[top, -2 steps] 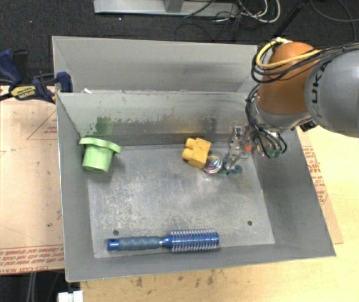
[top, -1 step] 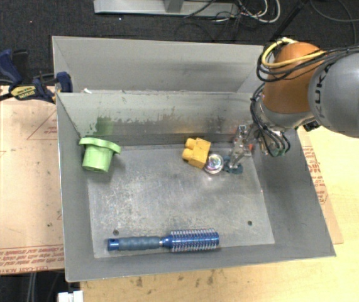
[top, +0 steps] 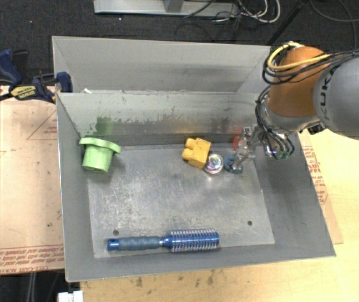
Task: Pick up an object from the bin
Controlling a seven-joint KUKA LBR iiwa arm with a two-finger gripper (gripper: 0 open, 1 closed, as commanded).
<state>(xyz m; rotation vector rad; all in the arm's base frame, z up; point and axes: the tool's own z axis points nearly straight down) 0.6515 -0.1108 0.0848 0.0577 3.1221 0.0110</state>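
Fingers: I can't tell if they're apart or closed | gripper [top: 241,156] sits low in the grey bin's [top: 166,74] far right corner | blue hairbrush [top: 164,241] along near wall | green flanged cup [top: 99,154] far left | yellow block [top: 196,152], then shiny round bauble [top: 214,164] touching it | small blue piece [top: 232,166] right at the gripper's tip, just beside the bauble

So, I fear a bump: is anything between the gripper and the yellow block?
Yes: a small shiny ball lies beside the block on the side toward the gripper, in the straight path along the bin floor. Nothing visible covers the block from above.
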